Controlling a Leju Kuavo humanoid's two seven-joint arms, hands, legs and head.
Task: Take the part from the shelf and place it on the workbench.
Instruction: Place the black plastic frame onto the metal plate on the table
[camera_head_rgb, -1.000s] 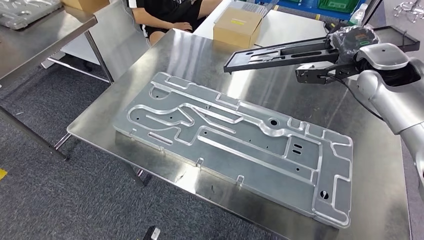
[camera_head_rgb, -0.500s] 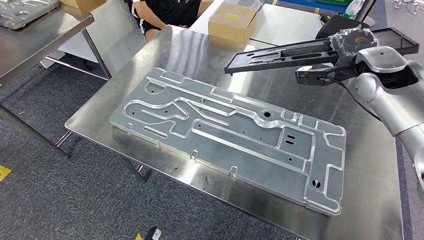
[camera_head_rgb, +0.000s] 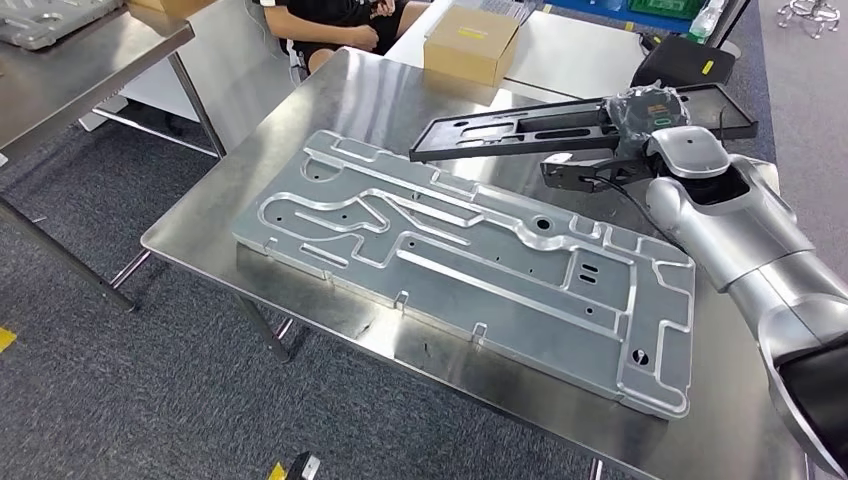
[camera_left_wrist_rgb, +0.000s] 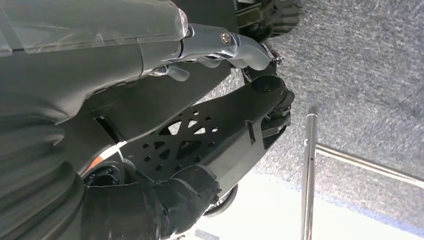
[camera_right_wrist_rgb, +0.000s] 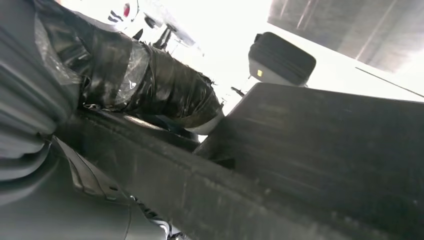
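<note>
so the right hand (camera_head_rgb: 640, 110) is clamped on the long black part (camera_head_rgb: 520, 125), holding it flat in the air over the workbench (camera_head_rgb: 380, 100) around 1 o'clock of the big aluminium plate (camera_head_rgb: 470, 265), probably kept level to set it down clean, can't tell about the left hand (camera_left_wrist_rgb: 165, 50).

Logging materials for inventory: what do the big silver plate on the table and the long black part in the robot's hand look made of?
Large machined silver plate: likely aluminium, matte with bright milled edges. Long flat black part: probably plastic or coated metal, dull non-reflective surface.
</note>
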